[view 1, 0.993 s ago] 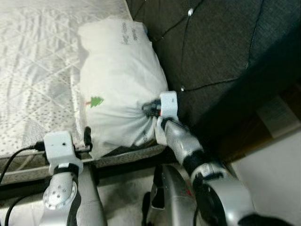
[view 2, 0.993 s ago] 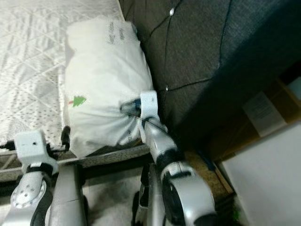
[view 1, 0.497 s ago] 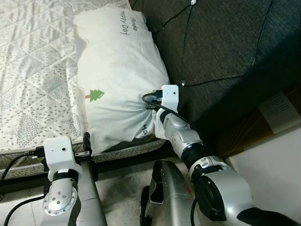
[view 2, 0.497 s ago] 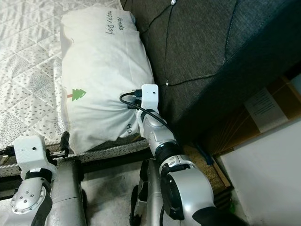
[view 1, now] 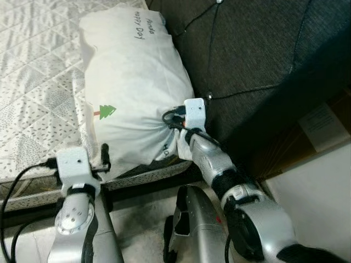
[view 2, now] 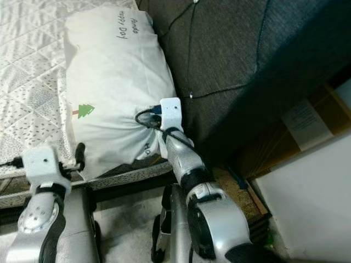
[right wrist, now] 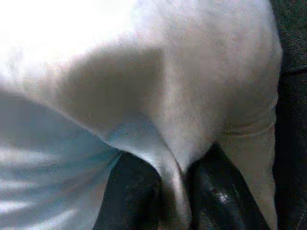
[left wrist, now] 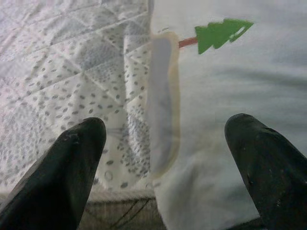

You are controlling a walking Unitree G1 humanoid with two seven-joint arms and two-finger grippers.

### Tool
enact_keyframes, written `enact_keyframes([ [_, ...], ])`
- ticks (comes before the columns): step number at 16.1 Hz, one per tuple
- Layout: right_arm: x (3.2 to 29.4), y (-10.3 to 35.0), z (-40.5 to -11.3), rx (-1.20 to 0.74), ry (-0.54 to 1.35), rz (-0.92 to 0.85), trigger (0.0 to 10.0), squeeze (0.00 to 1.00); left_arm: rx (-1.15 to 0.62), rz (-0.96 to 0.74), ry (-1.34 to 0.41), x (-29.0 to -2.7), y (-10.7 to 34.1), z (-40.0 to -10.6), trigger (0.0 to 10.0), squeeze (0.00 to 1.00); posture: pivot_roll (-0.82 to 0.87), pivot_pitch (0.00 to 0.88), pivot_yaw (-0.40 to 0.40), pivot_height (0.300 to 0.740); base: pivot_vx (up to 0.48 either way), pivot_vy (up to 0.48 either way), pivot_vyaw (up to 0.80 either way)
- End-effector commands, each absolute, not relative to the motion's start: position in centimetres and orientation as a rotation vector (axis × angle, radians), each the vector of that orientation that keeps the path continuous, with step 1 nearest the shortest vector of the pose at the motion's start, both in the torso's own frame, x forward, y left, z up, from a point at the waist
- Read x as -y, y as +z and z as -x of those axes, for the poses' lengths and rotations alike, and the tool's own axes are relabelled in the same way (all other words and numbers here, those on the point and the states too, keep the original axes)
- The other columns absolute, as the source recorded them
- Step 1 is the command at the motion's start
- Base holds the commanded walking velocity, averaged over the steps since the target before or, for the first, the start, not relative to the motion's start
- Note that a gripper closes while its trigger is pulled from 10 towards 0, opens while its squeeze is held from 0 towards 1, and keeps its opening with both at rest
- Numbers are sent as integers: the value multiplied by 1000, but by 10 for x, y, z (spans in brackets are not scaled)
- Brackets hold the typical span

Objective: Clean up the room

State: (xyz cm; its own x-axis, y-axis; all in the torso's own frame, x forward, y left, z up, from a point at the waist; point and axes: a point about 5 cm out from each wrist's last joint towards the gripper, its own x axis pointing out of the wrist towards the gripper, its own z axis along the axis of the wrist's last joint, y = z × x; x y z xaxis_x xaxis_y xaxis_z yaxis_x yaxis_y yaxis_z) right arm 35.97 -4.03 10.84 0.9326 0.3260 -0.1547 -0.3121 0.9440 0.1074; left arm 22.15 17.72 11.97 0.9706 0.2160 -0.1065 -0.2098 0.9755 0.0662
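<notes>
At the near edge of the bed (view 1: 33,109), the left claw (left wrist: 168,158) hangs with its two black fingers (left wrist: 76,158) spread wide apart, holding nothing; through the gap between them shows the quilted, speckled mattress cover and the lower corner of the white pillow (view 1: 131,93), its little green tree print (view 1: 105,112) just beyond. A short way further in, the right claw (right wrist: 170,191) is clamped on a pinch of the pillow's fabric near its lower right corner, cloth gathered into a ridge between the two closed fingers and creases radiating across the case from that spot. The pillow itself lies lengthwise along the right side of the mattress, its far end printed with dark lettering and its long side pressed against the dark tufted headboard (view 1: 263,49) behind.

The step in hand looks to be straightening or shifting the pillow by that pinched corner. To do it well, the pull should be slow and along the mattress surface, since only a fold of case is held and a sharp tug could slip the fabric out or drag the case off its filling. The open left claw sits well placed to take the other near corner, so the pillow moves square rather than pivoting against the headboard.
</notes>
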Motion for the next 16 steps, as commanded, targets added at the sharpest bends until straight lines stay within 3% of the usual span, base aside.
enact_keyframes([
  [1,43,118,-360,-78,324,-62,10000,1000,-122,-52,208,-176,117,-223,10000,0,150,135,-163,592,0,0,0],
  [7,97,119,-363,-23,190,19,10000,1000,-101,-66,192,-179,118,-234,10000,0,137,89,-135,592,0,0,0],
  [11,139,94,-327,-65,84,11,10000,1000,-114,-56,162,-176,111,-236,10000,0,98,53,-112,592,0,0,0],
  [16,161,86,-276,-81,70,-37,10000,1000,-95,-44,137,-178,112,-245,10000,0,58,26,-91,592,0,0,0],
])
